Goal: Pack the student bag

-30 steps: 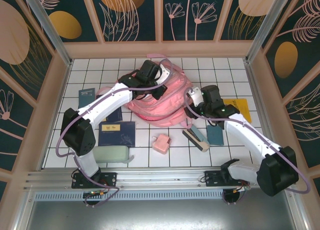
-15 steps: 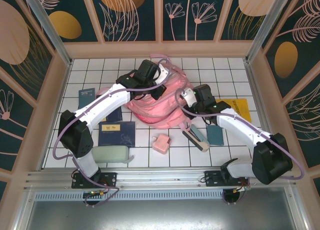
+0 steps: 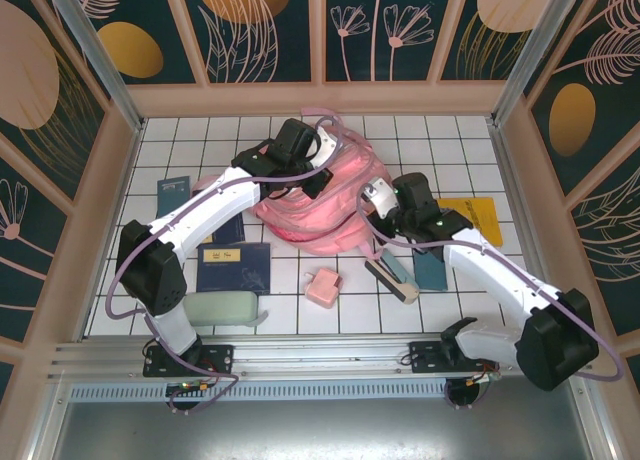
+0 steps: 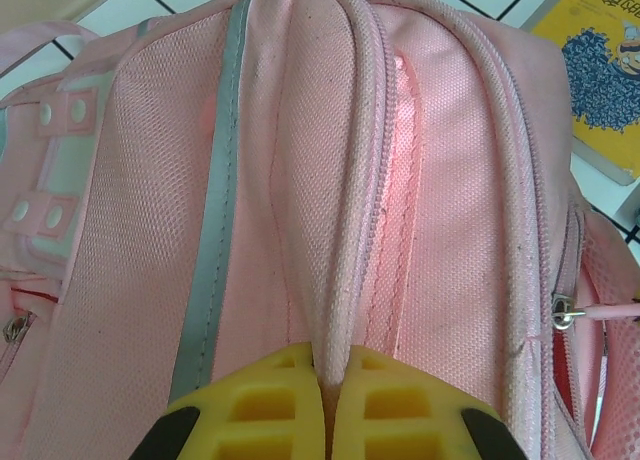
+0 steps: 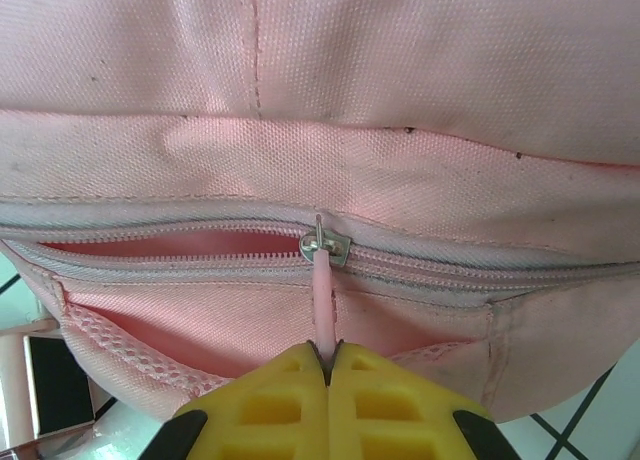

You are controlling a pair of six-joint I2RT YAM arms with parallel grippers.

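White tiles (image 3: 180, 140) carry the student bag (image 3: 320, 220); my left claw (image 4: 328, 365) pinches its piped ridge (image 4: 345, 230), my right claw (image 5: 327, 352) its zipper pull (image 5: 323, 300).

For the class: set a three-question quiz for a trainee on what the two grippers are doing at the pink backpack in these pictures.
1. True or false: the right gripper is shut on the zipper pull of the student bag.
2. What does the left gripper pinch? A nothing; B a raised fabric ridge on the bag; C the zipper pull.
3. Fill in: in the right wrist view, left of the slider the zipper teeth stand ____.
Key: 1 true; 2 B; 3 apart.
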